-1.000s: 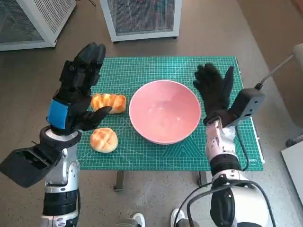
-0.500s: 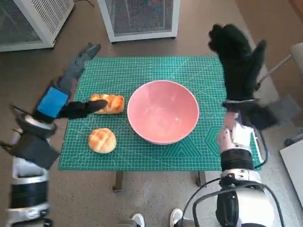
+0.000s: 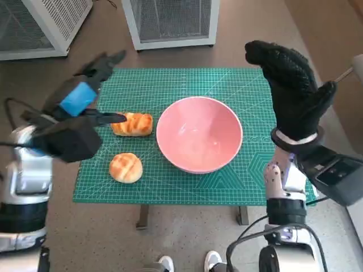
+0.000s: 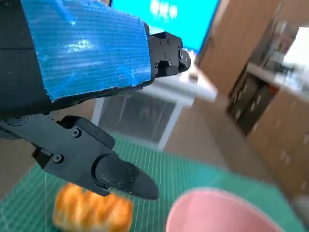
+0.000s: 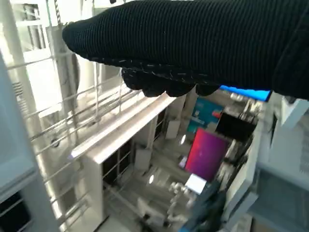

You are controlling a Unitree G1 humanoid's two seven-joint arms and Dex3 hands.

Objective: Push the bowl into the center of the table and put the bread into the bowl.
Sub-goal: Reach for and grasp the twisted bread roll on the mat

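Bowl [image 3: 199, 134] first: seen from the head camera, the pink dish sits roughly mid-table on the green cutting mat [image 3: 170, 85], with nothing in it. Just beside its left edge lies an elongated bread [image 3: 132, 123], and a round bun [image 3: 125, 167] rests nearer the front edge, apart from both. The left hand [image 3: 85, 93] is raised over the mat's left side, its fingers spread and grasping nothing, one dark fingertip reaching toward the long bread without clearly touching it. The right hand [image 3: 289, 85] is lifted high over the table's right side, gloved fingers together and curled at the tips, nothing in it. Two white mesh cabinets [image 3: 170, 22] stand on the floor behind the table. From the left wrist camera, the blue-taped left hand [image 4: 96, 96] hangs above the long bread [image 4: 91, 212], its fingers apart, and the bowl's rim [image 4: 217, 212] shows alongside. From the right wrist camera, the gloved right hand [image 5: 193, 43] crosses the frame against blurred shelving, empty.
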